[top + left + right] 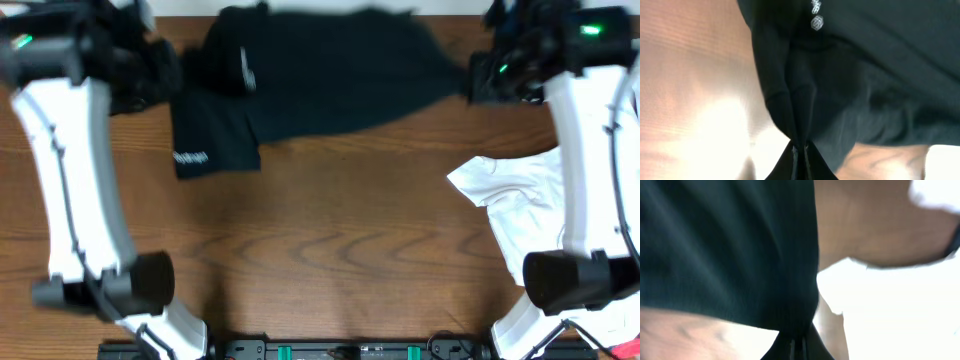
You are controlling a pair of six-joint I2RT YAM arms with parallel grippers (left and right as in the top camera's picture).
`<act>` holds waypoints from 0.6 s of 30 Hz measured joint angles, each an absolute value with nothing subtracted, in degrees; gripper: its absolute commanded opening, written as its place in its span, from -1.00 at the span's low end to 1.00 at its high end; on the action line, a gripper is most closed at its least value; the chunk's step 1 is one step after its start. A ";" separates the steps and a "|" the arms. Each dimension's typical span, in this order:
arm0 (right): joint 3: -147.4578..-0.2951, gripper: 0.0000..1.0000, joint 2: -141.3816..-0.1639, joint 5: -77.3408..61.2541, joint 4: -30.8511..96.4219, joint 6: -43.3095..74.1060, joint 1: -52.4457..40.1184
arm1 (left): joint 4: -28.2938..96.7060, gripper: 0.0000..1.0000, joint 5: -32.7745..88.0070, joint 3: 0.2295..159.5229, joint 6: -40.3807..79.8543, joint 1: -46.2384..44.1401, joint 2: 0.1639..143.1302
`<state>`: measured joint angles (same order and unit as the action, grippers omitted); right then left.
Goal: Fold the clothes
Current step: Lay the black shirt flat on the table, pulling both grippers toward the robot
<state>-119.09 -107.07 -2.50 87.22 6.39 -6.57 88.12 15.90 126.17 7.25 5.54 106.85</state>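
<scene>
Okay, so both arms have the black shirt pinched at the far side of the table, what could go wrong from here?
The left gripper and right gripper each pinch only a small bunch of the black shirt, so a pull could slip it free.
Its printed sleeve hangs loose on the left arm's side, so a fold may trap it.
The white garment lies close to the right arm and could get dragged along.
</scene>
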 measured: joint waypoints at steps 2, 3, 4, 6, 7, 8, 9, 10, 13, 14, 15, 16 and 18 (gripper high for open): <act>-112.33 -0.98 -107.66 -2.50 87.29 5.43 -6.59 | 88.05 -0.88 14.85 119.26 7.01 5.52 109.84; -109.58 -0.98 -107.85 -2.50 87.57 5.13 -6.59 | 88.01 -0.88 14.74 116.60 6.98 5.52 110.80; -106.21 -0.97 -107.94 -2.50 87.33 4.69 -6.59 | 87.81 -0.88 14.57 113.03 6.94 5.52 111.87; -100.49 -0.97 -107.94 -2.50 87.09 3.73 -6.59 | 87.64 -0.88 14.15 106.67 6.70 5.52 113.38; -97.56 -0.97 -107.94 -2.50 86.54 3.22 -6.59 | 87.02 -0.88 13.89 102.98 6.57 5.52 113.86; -95.29 -0.97 -107.94 -2.48 86.02 2.87 -6.59 | 86.78 -0.88 13.76 100.71 6.52 5.52 114.10; -92.55 -0.97 -107.94 -2.48 85.23 2.46 -6.57 | 86.02 -0.88 13.74 97.76 6.42 5.52 114.13; -90.26 -0.98 -107.94 -2.46 84.60 2.24 -6.57 | 85.43 -0.88 13.78 95.20 6.33 5.52 114.13; -84.25 -0.97 -107.94 -2.35 82.50 1.83 -6.57 | 84.49 -0.88 14.46 89.62 6.13 5.52 114.13; -82.72 -0.98 -107.94 -2.28 81.69 1.76 -6.57 | 84.40 -0.88 14.63 88.12 6.11 5.52 114.13; -81.32 -0.97 -107.94 -2.28 81.06 1.67 -6.57 | 84.40 -0.88 14.76 86.85 6.11 5.52 114.13; -80.34 -0.98 -107.94 -2.24 80.77 1.65 -6.57 | 84.42 -0.88 14.90 86.04 6.11 5.52 114.13; -78.76 -0.97 -107.94 -2.11 80.44 1.61 -6.57 | 84.73 -0.88 15.03 84.95 6.11 5.52 114.13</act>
